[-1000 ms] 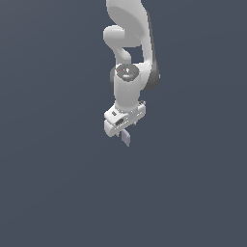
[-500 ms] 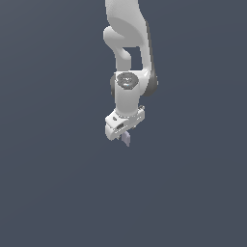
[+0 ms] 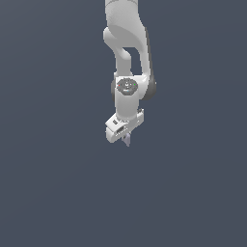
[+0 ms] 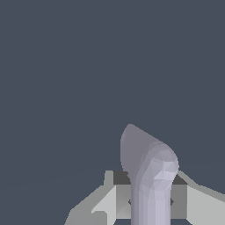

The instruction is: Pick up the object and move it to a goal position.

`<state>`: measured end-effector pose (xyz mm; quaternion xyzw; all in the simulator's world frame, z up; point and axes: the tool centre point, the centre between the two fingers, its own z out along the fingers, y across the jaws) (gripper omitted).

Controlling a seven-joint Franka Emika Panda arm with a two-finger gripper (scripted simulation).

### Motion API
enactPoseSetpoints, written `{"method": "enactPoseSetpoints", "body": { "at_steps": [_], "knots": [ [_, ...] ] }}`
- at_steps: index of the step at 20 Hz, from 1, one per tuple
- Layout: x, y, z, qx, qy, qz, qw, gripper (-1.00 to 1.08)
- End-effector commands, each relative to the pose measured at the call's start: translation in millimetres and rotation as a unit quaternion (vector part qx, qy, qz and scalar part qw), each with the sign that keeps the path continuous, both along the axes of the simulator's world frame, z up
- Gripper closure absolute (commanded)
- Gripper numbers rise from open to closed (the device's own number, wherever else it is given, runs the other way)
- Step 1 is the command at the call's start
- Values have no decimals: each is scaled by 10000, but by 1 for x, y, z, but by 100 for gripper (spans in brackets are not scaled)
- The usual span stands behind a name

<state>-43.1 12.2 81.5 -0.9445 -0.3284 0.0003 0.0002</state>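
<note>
In the exterior view the white arm hangs down from the top, and my gripper is down at the object on the plain dark grey ground. It is shut on the object, a small pale lavender-grey bar whose tip pokes out below the white fingers. In the wrist view the object stands out between the two grey fingers, which press on its sides. It looks elongated, with a rounded, bent end.
Only the flat dark grey ground surrounds the arm in both views. No other objects, containers or edges show.
The arm and gripper have moved down slightly and shifted a little. The gripper has closed on the object.
</note>
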Motion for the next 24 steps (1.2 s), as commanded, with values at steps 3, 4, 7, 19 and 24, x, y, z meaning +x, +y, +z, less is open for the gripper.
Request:
{"method": "enactPoseSetpoints", "body": {
  "at_steps": [3,4,7,19,24],
  "knots": [
    [0,0,0,0,-3,0,10000,108],
    [0,0,0,0,-3,0,10000,108],
    [0,0,0,0,-3,0,10000,108],
    [-3,1,33,0,-3,0,10000,108],
    [-6,4,71,-2,-3,2,10000,108]
  ]
}}
